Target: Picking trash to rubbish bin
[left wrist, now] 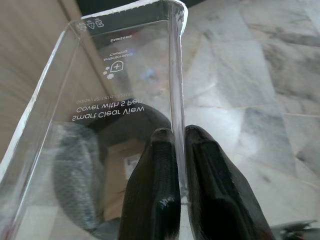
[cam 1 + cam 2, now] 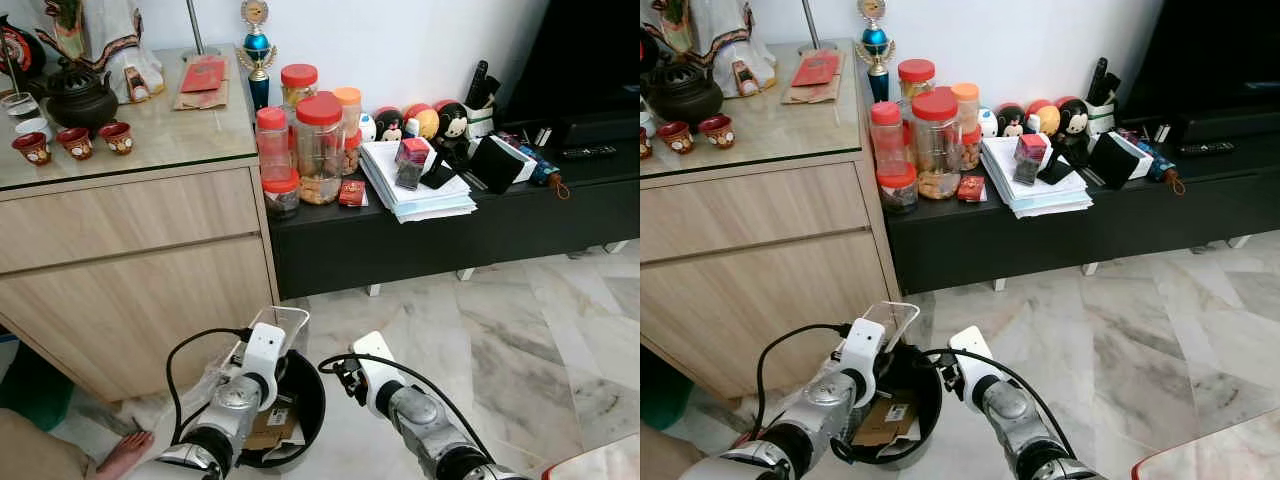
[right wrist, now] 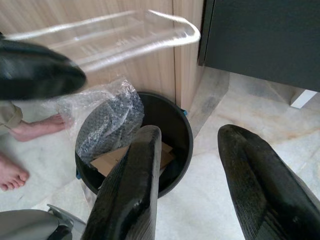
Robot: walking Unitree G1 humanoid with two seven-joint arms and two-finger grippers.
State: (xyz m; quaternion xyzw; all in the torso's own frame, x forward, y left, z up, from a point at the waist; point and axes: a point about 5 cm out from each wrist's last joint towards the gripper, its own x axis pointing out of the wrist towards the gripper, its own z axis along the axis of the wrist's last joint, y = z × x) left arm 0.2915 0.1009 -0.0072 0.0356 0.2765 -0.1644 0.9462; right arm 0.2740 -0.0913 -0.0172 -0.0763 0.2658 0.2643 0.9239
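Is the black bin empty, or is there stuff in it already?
Not empty. The black bin holds a piece of cardboard and bubble wrap spilling over its rim.

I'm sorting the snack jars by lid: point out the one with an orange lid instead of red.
It's the jar at the back right of the cluster, nearest the round toy heads. Its lid is orange; the other jars have red lids.

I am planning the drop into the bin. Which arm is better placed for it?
Left. The left gripper is shut on the clear plastic package above the black bin; the right gripper is open beside it.
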